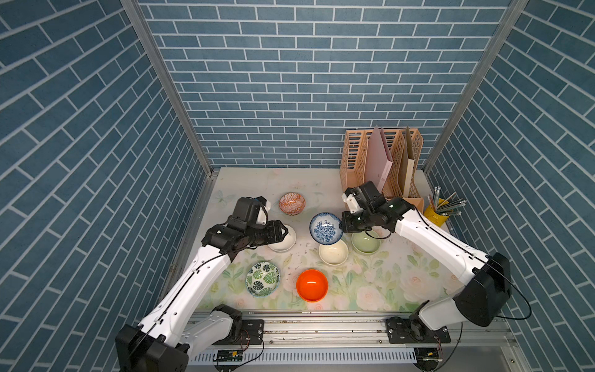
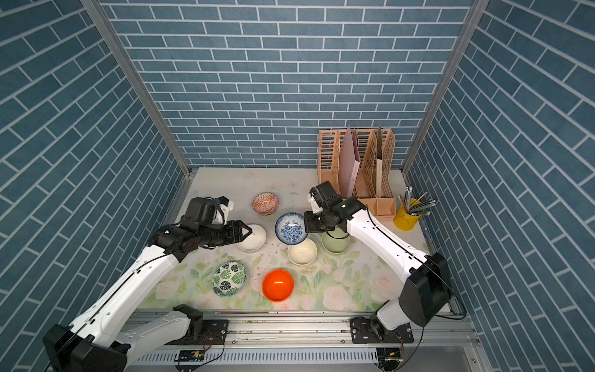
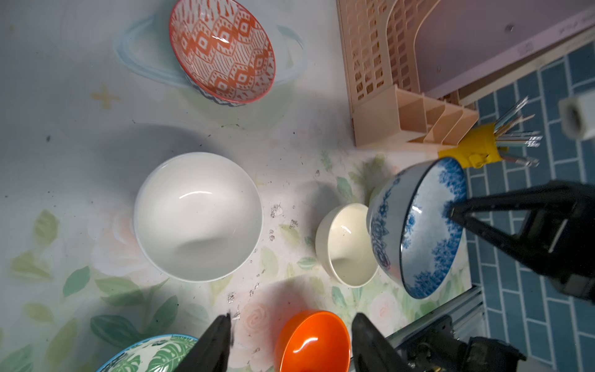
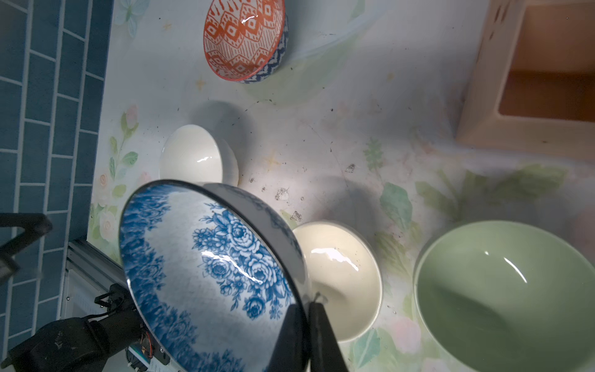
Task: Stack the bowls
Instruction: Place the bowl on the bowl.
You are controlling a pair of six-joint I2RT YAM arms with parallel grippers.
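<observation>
Right jaws pinch the blue floral bowl [image 4: 206,273] — left jaws apart, empty, near white bowl [image 3: 198,215].

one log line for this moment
right gripper: shut on blue floral bowl rim, bowl tilted | left gripper: open near white bowl | stack: none yet

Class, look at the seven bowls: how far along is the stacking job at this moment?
Done: nothing; no bowl sits inside another. In hand: the right gripper pinches the rim of the blue floral round bowl, tilted near the plain cream bowl; the left gripper hangs open above the plain white bowl. Left: all the stacking, including the pale green bowl, bright orange bowl, green leaf-patterned bowl and red-orange geometric bowl.
</observation>
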